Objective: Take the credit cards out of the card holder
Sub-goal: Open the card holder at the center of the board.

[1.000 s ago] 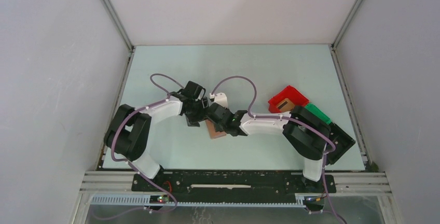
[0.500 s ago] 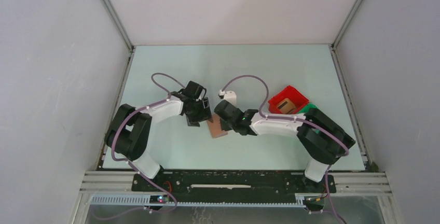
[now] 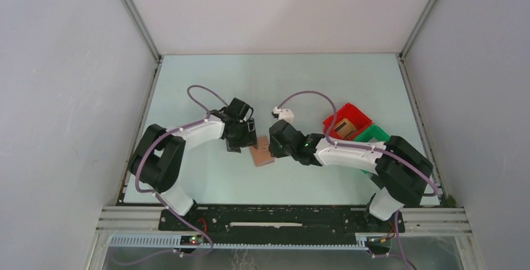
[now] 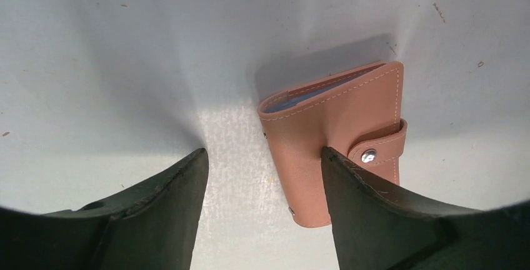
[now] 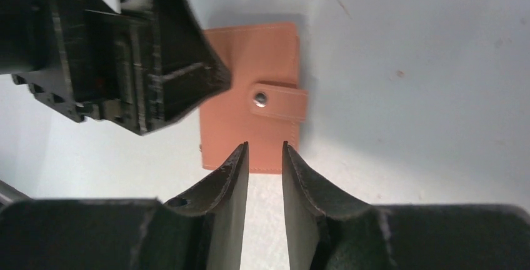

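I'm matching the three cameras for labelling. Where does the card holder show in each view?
Top external: card holder near the centre, slightly low.
Left wrist: right of centre, lying closed.
Right wrist: upper middle, closed.
Shared landmark: its snap tab with the silver stud, clear in both wrist views; too small to tell in the top view.

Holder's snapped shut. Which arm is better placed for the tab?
Probably right: its barely open end effector points at the snap tab on the card holder. The left end effector, wide open, straddles the opposite edge.
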